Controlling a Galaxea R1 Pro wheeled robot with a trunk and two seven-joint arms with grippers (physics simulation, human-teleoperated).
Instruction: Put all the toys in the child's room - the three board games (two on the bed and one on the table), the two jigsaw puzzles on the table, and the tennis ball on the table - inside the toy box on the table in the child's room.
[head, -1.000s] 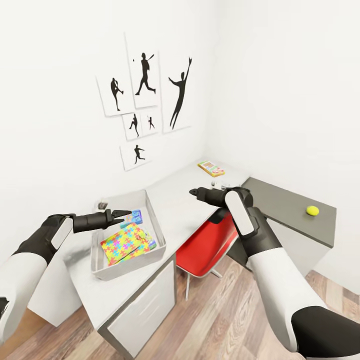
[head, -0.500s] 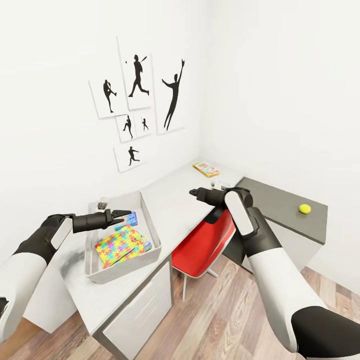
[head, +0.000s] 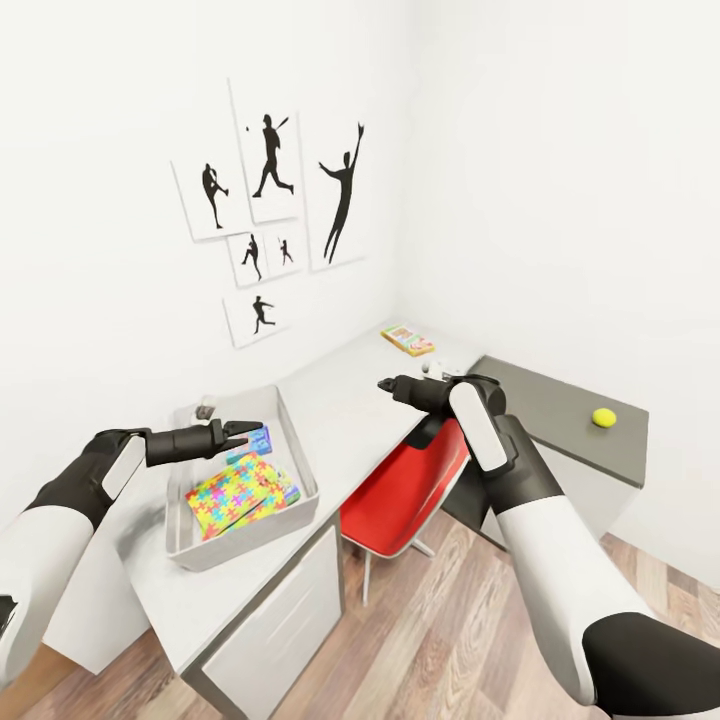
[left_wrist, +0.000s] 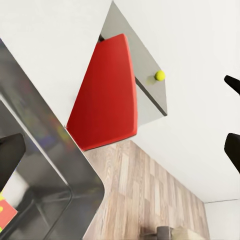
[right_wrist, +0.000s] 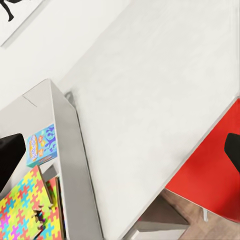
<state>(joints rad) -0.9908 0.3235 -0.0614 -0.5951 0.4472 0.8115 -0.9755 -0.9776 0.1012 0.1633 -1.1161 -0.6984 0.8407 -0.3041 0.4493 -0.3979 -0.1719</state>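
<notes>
- Head view: left pincer (head: 248, 433) empty, tips wide apart, poised over toy box (head: 297, 455) on worktop (head: 352, 405); jigsaw puzzles (head: 236, 490) and blue board game (head: 257, 440) already inside. Right pincer (head: 386, 384) empty; spread hard to judge here. Tennis ball (head: 601, 417) and one board game (head: 408, 339) well apart, likely next.
- Left wrist view: fingers apart; tennis ball (left_wrist: 159, 75) beyond red chair (left_wrist: 105, 95).
- Right wrist view: fingers spread above bare worktop.

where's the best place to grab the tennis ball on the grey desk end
Across its middle, coming straight down from above. The tennis ball is round, so any diameter serves, and it sits alone on the flat grey part of the table with free space on every side. The right end effector is likely the nearer one.
</notes>
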